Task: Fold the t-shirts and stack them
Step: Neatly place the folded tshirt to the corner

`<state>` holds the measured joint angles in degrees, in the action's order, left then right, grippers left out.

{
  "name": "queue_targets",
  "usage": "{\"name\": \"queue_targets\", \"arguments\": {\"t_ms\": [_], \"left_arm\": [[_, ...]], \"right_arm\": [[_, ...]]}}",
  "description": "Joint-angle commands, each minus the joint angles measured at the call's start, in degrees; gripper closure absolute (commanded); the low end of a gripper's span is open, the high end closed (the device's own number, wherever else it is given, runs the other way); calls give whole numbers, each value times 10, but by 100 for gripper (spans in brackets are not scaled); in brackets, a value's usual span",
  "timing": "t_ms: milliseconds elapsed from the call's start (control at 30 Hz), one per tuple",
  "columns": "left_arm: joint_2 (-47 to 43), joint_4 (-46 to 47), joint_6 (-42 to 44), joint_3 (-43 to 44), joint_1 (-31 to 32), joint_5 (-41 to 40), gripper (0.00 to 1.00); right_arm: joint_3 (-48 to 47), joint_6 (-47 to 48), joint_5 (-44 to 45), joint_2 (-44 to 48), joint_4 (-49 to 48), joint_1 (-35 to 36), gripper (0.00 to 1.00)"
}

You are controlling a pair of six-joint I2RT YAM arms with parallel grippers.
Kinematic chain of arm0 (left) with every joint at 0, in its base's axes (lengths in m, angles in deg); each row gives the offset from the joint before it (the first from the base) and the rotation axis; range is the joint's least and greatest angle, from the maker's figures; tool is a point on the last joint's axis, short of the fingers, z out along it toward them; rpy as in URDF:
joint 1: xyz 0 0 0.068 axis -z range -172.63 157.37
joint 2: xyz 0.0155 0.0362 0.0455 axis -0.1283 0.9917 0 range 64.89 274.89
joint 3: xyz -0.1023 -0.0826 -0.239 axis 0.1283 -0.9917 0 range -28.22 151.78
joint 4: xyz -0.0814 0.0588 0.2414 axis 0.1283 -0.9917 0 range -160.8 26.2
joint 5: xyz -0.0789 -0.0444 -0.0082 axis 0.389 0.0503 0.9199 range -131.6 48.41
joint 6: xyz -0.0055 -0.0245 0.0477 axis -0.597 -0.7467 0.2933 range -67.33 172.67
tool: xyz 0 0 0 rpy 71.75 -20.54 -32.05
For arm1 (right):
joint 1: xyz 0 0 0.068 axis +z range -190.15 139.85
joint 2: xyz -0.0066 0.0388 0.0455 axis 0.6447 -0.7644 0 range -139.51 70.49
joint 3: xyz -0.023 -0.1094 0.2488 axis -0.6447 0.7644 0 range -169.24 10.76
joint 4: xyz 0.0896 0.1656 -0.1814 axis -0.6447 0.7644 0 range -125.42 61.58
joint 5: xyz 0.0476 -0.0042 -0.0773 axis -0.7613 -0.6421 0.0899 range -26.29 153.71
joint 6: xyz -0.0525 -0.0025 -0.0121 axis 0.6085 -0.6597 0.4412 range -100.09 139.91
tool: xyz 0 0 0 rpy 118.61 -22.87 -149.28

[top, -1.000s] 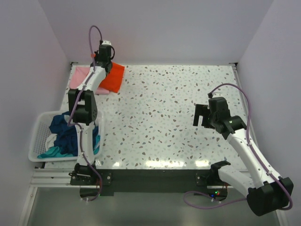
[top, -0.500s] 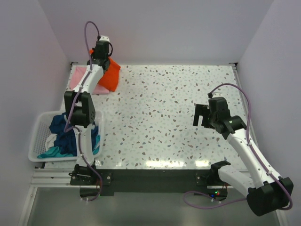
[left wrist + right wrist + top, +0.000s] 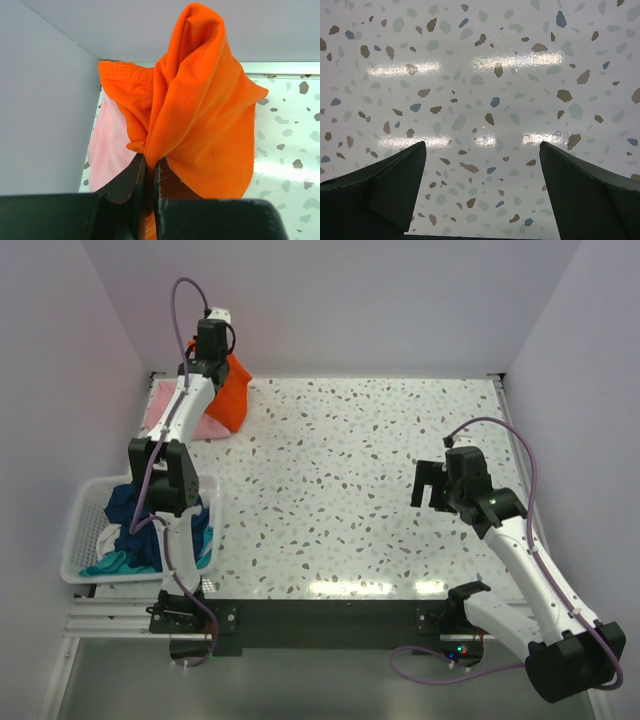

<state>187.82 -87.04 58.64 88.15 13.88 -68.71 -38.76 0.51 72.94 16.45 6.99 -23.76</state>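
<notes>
Your left gripper (image 3: 149,167), clenched on a bunch of the orange-red t-shirt (image 3: 200,110), has lifted it higher over the pink t-shirt (image 3: 107,150) at the counter's (image 3: 350,470) far-left corner, so stacking looks close; your right gripper (image 3: 482,150) hangs spread wide, holding nothing, toward the right edge.

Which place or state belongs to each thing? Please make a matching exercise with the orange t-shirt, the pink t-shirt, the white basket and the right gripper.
Things:
1. orange t-shirt
2. pink t-shirt
3. basket
4. right gripper

Places or states:
A. open above the bare table
B. lying on the table near its far left corner
C. pinched in the left gripper, held up
D. holds dark blue and teal shirts

Pairs: 1-C, 2-B, 3-D, 4-A
</notes>
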Motion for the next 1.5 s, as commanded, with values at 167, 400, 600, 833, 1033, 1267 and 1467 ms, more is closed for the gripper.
{"name": "queue_targets", "arguments": {"t_ms": [167,400,600,833,1033,1267,1467], "left_arm": [[-58,-1,-16,36,0,30,100],[-67,-10,-20,43,-1,45,100],[-82,-24,-26,53,-1,58,100],[-87,-26,-28,52,-1,63,100],[-72,-27,-30,45,-2,56,100],[-53,-24,-33,37,-4,35,100],[-30,-20,-40,26,-25,45,100]], "right_arm": [[-15,8,-7,13,-18,0,1],[-13,8,-6,12,-22,-1,1],[-15,7,-8,13,-23,0,1],[-13,6,-7,19,-22,-1,1],[-15,6,-4,16,-21,-1,1],[-15,6,3,13,-18,-1,1],[-19,5,10,8,-15,0,1]]}}
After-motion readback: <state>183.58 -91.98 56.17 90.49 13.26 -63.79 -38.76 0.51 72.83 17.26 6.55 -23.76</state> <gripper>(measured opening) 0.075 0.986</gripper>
